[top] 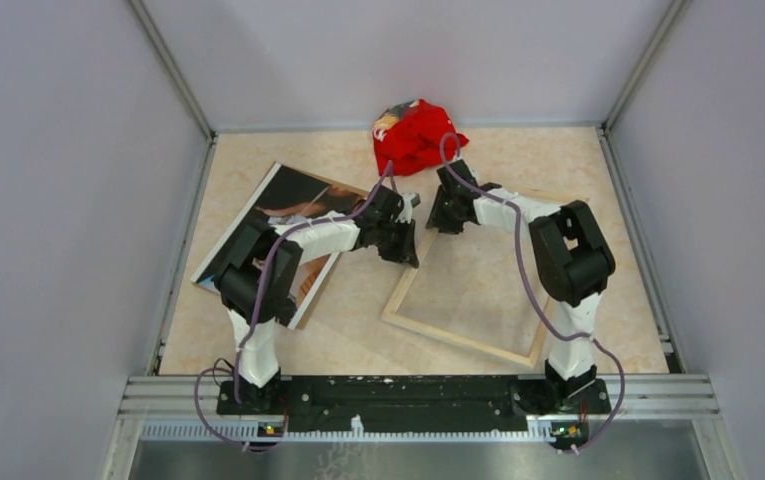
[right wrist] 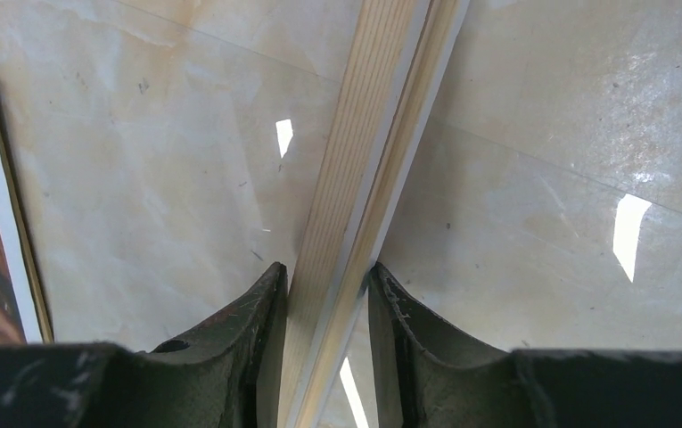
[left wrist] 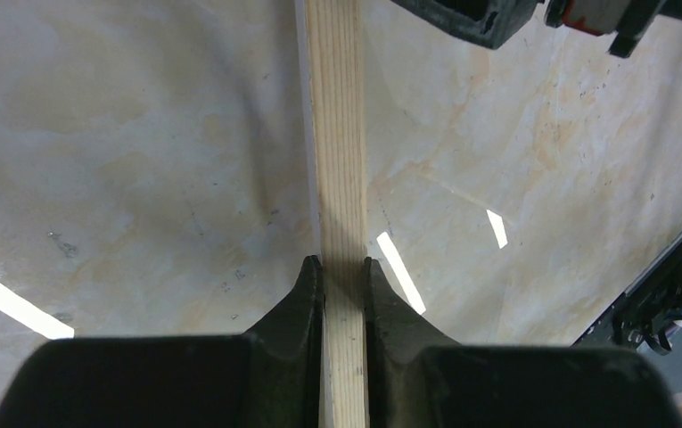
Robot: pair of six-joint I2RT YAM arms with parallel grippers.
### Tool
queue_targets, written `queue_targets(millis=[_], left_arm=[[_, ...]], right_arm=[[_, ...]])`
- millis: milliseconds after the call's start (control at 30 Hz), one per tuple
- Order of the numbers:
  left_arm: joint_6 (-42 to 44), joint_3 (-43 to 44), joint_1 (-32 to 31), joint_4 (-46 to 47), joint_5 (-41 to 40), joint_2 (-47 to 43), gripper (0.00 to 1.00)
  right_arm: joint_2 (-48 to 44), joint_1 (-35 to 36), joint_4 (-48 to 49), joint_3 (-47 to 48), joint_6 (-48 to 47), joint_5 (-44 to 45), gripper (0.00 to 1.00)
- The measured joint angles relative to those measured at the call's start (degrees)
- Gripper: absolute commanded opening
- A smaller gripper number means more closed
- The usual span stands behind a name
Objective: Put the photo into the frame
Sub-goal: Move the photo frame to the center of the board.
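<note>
The frame (top: 463,342) lies back-up at centre right, its pale wood edges showing round the clear pane. My left gripper (top: 404,240) is partway along the frame's left edge. In the left wrist view its fingers (left wrist: 312,285) press both sides of the wood bar (left wrist: 337,134), shut on it. My right gripper (top: 450,214) is on the same edge close by. In the right wrist view the bar (right wrist: 373,116) runs slanted between the jaws, one finger (right wrist: 270,294) flat against it and the other's tip touching. The photo (top: 288,205) lies picture-up at the left, apart from the frame.
A red cloth (top: 416,135) is bunched at the back wall behind the grippers. A brown board edge (top: 330,180) shows under the photo. Grey walls close in the table on three sides. The arm bases and a black rail (top: 398,395) line the near edge.
</note>
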Motion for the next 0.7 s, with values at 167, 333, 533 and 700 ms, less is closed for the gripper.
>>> queue_targets(millis=[167, 333, 533, 700], left_arm=[[-0.1, 0.1, 1.0, 0.5, 4.2, 0.6, 0.48], [0.3, 0.6, 2.5, 0.2, 11.8, 0.6, 0.56], [3.0, 0.7, 8.8, -1.1, 17.4, -0.8, 0.60], [9.0, 0.8, 15.3, -4.7, 17.7, -3.1, 0.60]], right_arm=[[0.0, 0.0, -0.6, 0.3, -1.3, 0.5, 0.00], [0.1, -0.2, -0.6, 0.4, -5.9, 0.8, 0.00], [-0.3, -2.2, -2.2, 0.4, -11.8, -1.6, 0.00], [-1.4, -5.3, -6.4, 0.3, -18.0, -3.0, 0.00]])
